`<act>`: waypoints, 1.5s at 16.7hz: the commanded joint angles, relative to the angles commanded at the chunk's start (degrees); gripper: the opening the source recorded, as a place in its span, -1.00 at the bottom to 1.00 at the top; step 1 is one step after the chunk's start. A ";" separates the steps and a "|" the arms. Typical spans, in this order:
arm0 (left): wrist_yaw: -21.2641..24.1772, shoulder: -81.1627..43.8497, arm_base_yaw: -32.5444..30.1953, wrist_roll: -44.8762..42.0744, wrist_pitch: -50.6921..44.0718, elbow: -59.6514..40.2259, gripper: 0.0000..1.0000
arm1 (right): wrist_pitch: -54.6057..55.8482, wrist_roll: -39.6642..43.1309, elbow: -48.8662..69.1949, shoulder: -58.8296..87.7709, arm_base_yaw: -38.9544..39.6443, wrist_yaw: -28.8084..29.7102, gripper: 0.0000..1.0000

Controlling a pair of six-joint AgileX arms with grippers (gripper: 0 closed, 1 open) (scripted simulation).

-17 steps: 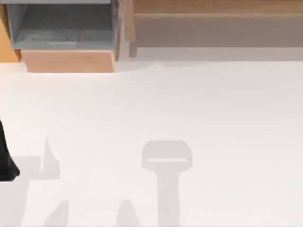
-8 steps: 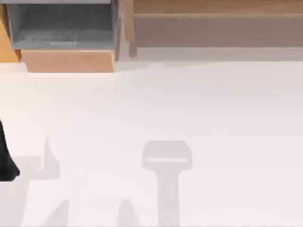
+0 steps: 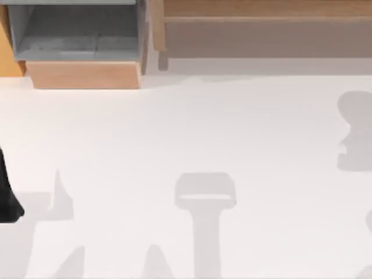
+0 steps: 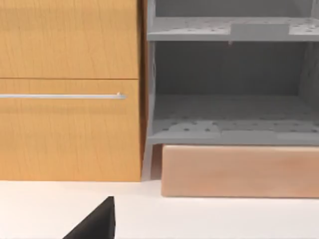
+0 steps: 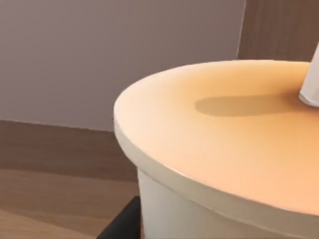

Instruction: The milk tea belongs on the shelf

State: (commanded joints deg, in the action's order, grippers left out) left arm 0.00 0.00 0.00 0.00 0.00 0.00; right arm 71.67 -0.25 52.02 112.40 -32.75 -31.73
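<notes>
The milk tea (image 5: 224, 149) is a white cup with a flat orange lid and a white straw (image 5: 311, 84), very close in the right wrist view. My right gripper is shut on its side, and one dark finger (image 5: 123, 226) shows beside the cup wall. The cup hangs in front of a wall and wooden boards. The grey shelf (image 3: 75, 35) stands at the table's far left corner, and its open bays (image 4: 229, 114) hold nothing. My left arm (image 3: 7, 200) is parked at the table's left edge, facing the shelf.
The shelf rests on a light wooden plinth (image 3: 84, 74). An orange-wood cabinet with a metal handle (image 4: 65, 96) adjoins it. A long wooden unit (image 3: 261, 29) runs along the back. An arm-shaped shadow (image 3: 354, 131) lies at the table's right edge.
A shadow has come into the top view at the right edge of the table. The left arm has not moved.
</notes>
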 joint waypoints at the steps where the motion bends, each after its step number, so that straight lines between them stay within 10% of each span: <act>1: 0.00 0.00 0.00 0.00 0.00 0.00 1.00 | -2.34 0.06 1.29 -1.23 1.66 1.38 -1.00; 15: 0.00 0.00 0.00 0.00 0.00 0.00 1.00 | -36.85 0.00 17.58 -9.63 21.51 20.95 -1.00; 25: 0.00 0.00 0.00 0.00 0.00 0.00 1.00 | -40.49 -0.35 19.66 -9.54 22.16 23.20 -1.00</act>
State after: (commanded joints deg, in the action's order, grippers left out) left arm 0.00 0.00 0.00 0.00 0.00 0.00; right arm 31.17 -0.60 71.68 102.86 -10.59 -8.52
